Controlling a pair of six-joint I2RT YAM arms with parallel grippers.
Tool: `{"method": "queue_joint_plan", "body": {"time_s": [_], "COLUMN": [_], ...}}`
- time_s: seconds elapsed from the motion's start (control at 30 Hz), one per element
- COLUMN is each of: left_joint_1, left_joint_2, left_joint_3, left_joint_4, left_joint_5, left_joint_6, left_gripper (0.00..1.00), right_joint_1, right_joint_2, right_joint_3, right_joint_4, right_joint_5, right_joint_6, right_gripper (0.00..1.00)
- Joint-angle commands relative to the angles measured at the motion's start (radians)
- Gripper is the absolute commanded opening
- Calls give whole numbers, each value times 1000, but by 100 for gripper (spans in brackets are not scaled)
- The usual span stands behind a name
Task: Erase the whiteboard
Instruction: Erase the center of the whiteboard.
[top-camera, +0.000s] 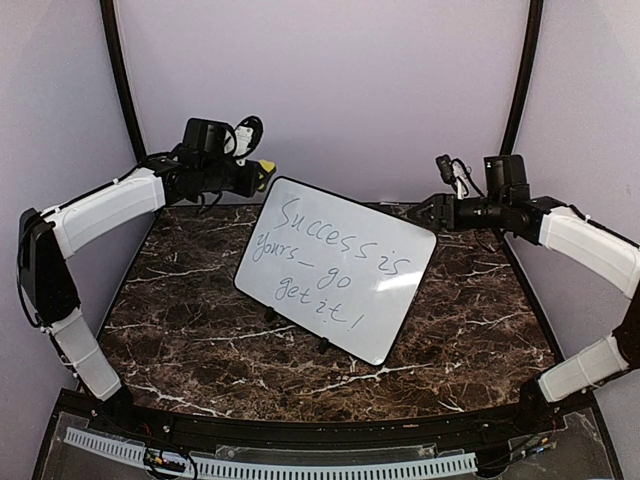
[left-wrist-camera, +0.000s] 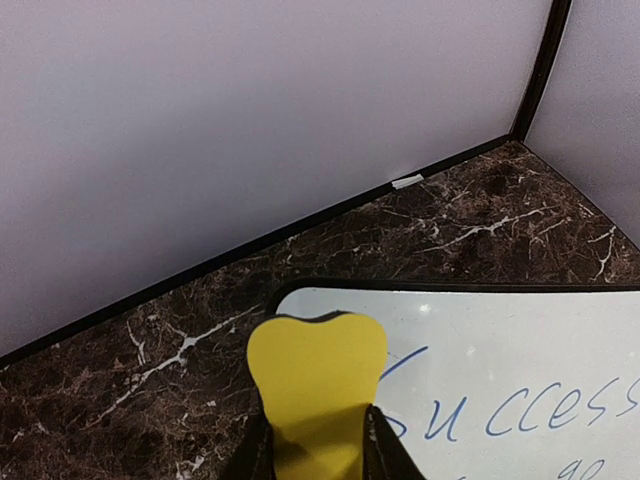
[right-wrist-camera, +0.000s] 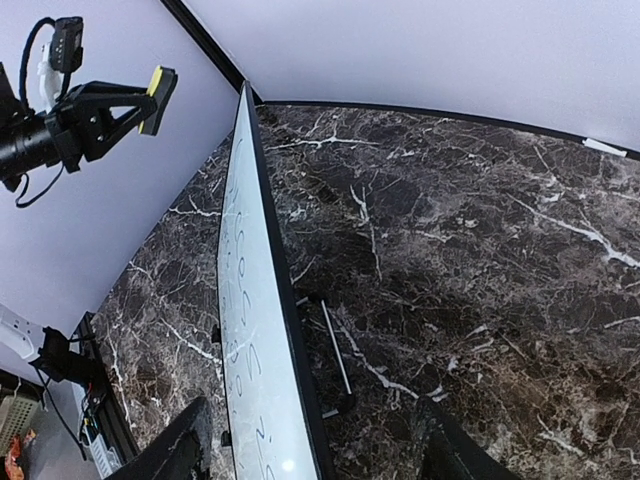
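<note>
The whiteboard (top-camera: 340, 268) stands tilted on small black feet in the middle of the table, with blue handwriting across it. My left gripper (top-camera: 258, 178) is shut on a yellow eraser (top-camera: 266, 167) just above the board's upper left corner. In the left wrist view the eraser (left-wrist-camera: 318, 375) sits between my fingers, over the corner of the whiteboard (left-wrist-camera: 520, 350). My right gripper (top-camera: 427, 212) is open and empty at the board's upper right corner. In the right wrist view the whiteboard (right-wrist-camera: 245, 340) is seen edge-on between the spread jaws of the right gripper (right-wrist-camera: 315, 445). The eraser (right-wrist-camera: 158, 86) shows far off.
The board rests on a dark marble table (top-camera: 470, 320) enclosed by pale walls. A thin metal stand bar (right-wrist-camera: 336, 348) props the board from behind. A scrap of white tape (left-wrist-camera: 407, 181) lies at the back wall's foot. A cable tray (top-camera: 300, 465) runs along the near edge.
</note>
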Motion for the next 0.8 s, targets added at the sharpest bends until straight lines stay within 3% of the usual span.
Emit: {"method": "queue_joint_plan", "body": {"time_s": [0.0, 0.2, 0.5, 0.67, 0.77], "left_joint_1": [54, 67, 76, 78, 77], "left_joint_2": [20, 60, 85, 40, 11], "left_joint_3": [56, 71, 54, -79, -150], "left_joint_4": [71, 116, 178, 311, 352], "left_joint_5": [167, 250, 321, 317, 328], "left_joint_6": [109, 171, 145, 102, 98], "left_gripper": [21, 21, 21, 20, 20], "right_joint_1": [-2, -2, -2, -2, -2], "right_joint_2": [-50, -54, -47, -35, -37], "right_joint_3": [-59, -99, -151, -154, -158], "right_joint_4": [43, 90, 186, 184, 200], "right_joint_5": [-33, -76, -158, -165, -187], "right_joint_6": [-7, -26, -8, -12, -5], "right_gripper": [63, 57, 39, 35, 25]}}
